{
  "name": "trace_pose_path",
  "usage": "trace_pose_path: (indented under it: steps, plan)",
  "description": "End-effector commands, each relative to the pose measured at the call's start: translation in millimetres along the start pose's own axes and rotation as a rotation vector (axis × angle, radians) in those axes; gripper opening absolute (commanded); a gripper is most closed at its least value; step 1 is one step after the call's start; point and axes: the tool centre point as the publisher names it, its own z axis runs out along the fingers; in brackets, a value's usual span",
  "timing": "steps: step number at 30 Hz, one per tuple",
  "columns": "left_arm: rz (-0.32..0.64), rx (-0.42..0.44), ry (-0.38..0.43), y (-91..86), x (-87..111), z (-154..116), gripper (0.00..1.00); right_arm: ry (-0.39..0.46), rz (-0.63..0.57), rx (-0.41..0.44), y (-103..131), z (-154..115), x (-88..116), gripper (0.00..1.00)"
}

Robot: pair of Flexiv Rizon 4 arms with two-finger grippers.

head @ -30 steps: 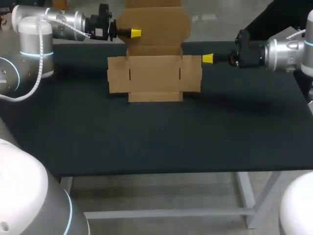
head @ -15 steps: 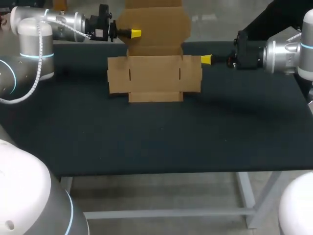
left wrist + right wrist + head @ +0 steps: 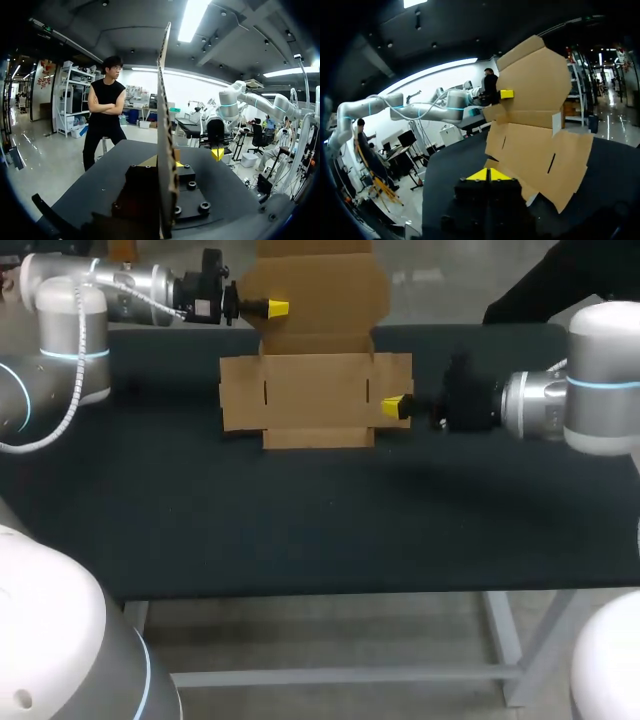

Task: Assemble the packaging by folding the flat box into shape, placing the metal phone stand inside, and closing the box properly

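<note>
Spanning my view, the dark tabletop (image 3: 300,530) carries the box (image 3: 315,400) at its far middle, base flat, rear flap upright. My left fingers (image 3: 277,308) clamp that flap's edge; my right fingers (image 3: 397,407), together, sit over the right flap.

Head overlooks table (image 3: 300,520); wrists face box (image 3: 315,390) (shared).

Flat box (image 3: 315,390): plain brown cardboard, matt and unprinted, with cleanly cut slots. Its edge, seen in the left wrist view, looks rough and fibrous.
Table (image 3: 330,530): black top, matt and dull, finely textured. The frame beneath looks like smooth grey-painted metal.
Left arm (image 3: 70,330) and right arm (image 3: 590,390): smooth silver-grey and white shells with a soft sheen.
Left gripper (image 3: 277,308) and right gripper (image 3: 397,407): matt black bodies with bolt heads, and smooth bright yellow tips that look plastic.
</note>
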Motion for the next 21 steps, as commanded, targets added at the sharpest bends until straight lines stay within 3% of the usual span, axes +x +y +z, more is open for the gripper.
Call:
trace_pose_path:
  steps: [1, 10, 16, 21]
  plan:
    - [0.0, 0.0, -0.002, -0.5, 0.9, 0.1, 0.0, -0.057, -0.002, -0.003, -1.2, -1.0, 6.1, 0.0]
    - [0.008, -0.004, -0.007, -2.2, 2.4, 1.5, 0.0, -0.057, -0.002, -0.003, -1.2, -1.0, 6.1, 0.0]
    - [0.032, -0.002, -0.017, -15.9, 23.4, 6.8, 0.0, -0.077, -0.03, 0.025, -15.5, -4.2, 20.4, 0.0]
    - [0.053, -0.01, -0.006, -37.3, 43.0, 9.0, 0.0, -0.08, -0.04, 0.024, -22.4, -17.5, 33.4, 0.0]
